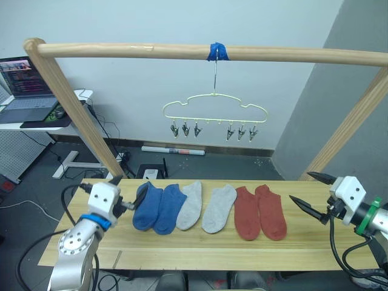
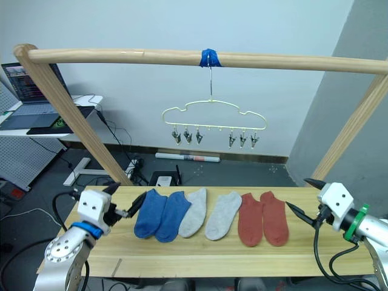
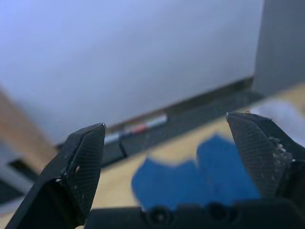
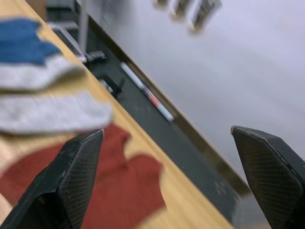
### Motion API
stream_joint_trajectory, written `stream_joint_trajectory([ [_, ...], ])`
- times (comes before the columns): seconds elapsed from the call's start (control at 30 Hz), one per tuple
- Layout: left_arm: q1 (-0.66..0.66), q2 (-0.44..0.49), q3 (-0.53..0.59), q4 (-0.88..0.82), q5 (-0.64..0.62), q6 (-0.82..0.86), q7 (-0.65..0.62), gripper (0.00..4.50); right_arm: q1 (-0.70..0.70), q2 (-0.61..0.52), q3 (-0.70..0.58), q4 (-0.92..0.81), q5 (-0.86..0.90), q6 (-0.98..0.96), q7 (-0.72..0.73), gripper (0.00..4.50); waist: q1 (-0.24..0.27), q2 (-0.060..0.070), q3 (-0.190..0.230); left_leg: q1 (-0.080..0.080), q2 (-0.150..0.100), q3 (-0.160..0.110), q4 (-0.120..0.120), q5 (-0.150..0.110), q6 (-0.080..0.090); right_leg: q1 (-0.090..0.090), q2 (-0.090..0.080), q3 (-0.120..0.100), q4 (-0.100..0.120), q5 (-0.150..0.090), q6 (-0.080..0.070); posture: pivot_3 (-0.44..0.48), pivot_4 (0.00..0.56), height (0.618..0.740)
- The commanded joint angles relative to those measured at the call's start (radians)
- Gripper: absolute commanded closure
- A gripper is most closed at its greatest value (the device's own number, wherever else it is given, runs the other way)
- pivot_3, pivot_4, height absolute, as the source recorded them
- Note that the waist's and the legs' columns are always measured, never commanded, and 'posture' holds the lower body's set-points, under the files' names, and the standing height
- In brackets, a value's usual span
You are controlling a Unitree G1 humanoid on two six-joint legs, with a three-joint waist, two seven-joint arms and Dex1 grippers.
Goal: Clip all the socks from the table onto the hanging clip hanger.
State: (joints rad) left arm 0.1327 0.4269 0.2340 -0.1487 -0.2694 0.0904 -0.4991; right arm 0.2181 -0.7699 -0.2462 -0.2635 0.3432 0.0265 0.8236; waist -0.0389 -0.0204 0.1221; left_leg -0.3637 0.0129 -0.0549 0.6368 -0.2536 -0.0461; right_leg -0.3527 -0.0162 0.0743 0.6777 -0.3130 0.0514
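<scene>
Six socks lie in a row on the pale wood table (image 1: pixel 182 251): two blue socks (image 1: pixel 156 207) at the left, two light grey socks (image 1: pixel 206 207) in the middle, two rust red socks (image 1: pixel 260 212) at the right. Above and behind them hangs the yellow-green clip hanger (image 1: pixel 214 108), its silver clips (image 1: pixel 185 129) holding nothing. My left gripper (image 1: pixel 125 193) stands open just left of the blue socks, which its wrist view shows ahead as a blue sock (image 3: pixel 200 176). My right gripper (image 1: pixel 300 187) stands open and empty to the right of the red socks (image 4: pixel 114 191).
A thick wooden beam (image 1: pixel 151 51) with blue tape (image 1: pixel 218 52) carries the hanger, held up by slanted wooden posts (image 1: pixel 79 112) at both table ends. A side desk with a laptop (image 1: pixel 27 85) stands far left. Cables and a tube lie on the floor behind.
</scene>
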Motion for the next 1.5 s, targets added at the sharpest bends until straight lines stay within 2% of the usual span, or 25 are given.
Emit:
stream_joint_trajectory([
  [0.03, -0.045, -0.024, 0.013, -0.081, -0.054, 0.082, 0.048, 0.01, -0.042, 0.005, 0.036, -0.144, 0.058, 0.086, -0.004, 0.0, -0.008, 0.0, 0.014, 0.0, 0.0, 0.0, 0.0, 0.0, 0.0, 0.0, 0.0, 0.0, 0.0, 0.0, 0.0, -0.082, 0.152, 0.74],
  [0.23, -0.149, -0.093, -0.021, -0.158, -0.075, 0.157, 0.123, 0.01, -0.164, 0.015, 0.11, -0.262, 0.107, 0.201, -0.009, 0.0, -0.017, -0.006, 0.061, -0.002, 0.0, -0.002, 0.001, 0.0, 0.0, 0.0, 0.0, -0.001, 0.0, 0.001, 0.001, -0.093, 0.211, 0.74],
  [0.4, -0.25, -0.151, -0.042, -0.155, -0.075, 0.169, 0.166, 0.01, -0.209, 0.019, 0.143, -0.302, 0.13, 0.259, -0.004, 0.0, -0.017, -0.008, 0.086, -0.01, 0.0, -0.008, 0.005, 0.0, 0.0, -0.004, -0.002, -0.004, -0.001, 0.003, -0.001, -0.108, 0.234, 0.74],
  [0.5, -0.296, -0.17, -0.04, -0.135, -0.072, 0.158, 0.177, 0.57, -0.215, 0.023, 0.149, -0.312, 0.129, 0.273, -0.005, 0.0, -0.017, -0.008, 0.09, -0.023, -0.001, -0.011, 0.008, 0.0, 0.0, -0.014, -0.003, -0.006, 0.0, 0.005, 0.001, -0.119, 0.241, 0.74],
  [0.63, -0.338, -0.172, -0.05, -0.108, -0.066, 0.17, 0.175, 1.74, -0.216, 0.031, 0.145, -0.335, 0.129, 0.29, -0.012, 0.0, -0.019, -0.008, 0.097, -0.028, -0.002, -0.012, 0.009, 0.0, 0.0, -0.019, -0.004, -0.005, 0.0, 0.006, 0.001, -0.138, 0.243, 0.74],
  [1.0, -0.45, -0.184, -0.093, 0.042, -0.011, 0.116, 0.181, 1.74, -0.246, 0.065, 0.157, -0.41, 0.149, 0.364, -0.065, 0.0, -0.031, -0.01, 0.112, -0.028, -0.002, -0.012, 0.009, 0.0, 0.0, -0.02, -0.003, -0.006, 0.001, 0.006, 0.001, -0.169, 0.247, 0.74],
  [1.5, -0.624, -0.228, -0.072, 0.261, -0.011, 0.003, 0.206, 1.74, -0.282, 0.081, 0.17, -0.435, 0.154, 0.409, -0.092, 0.0, -0.048, -0.01, 0.124, -0.032, -0.002, -0.015, 0.009, 0.0, 0.0, -0.022, -0.003, -0.01, 0.001, 0.006, 0.001, -0.189, 0.258, 0.74],
])
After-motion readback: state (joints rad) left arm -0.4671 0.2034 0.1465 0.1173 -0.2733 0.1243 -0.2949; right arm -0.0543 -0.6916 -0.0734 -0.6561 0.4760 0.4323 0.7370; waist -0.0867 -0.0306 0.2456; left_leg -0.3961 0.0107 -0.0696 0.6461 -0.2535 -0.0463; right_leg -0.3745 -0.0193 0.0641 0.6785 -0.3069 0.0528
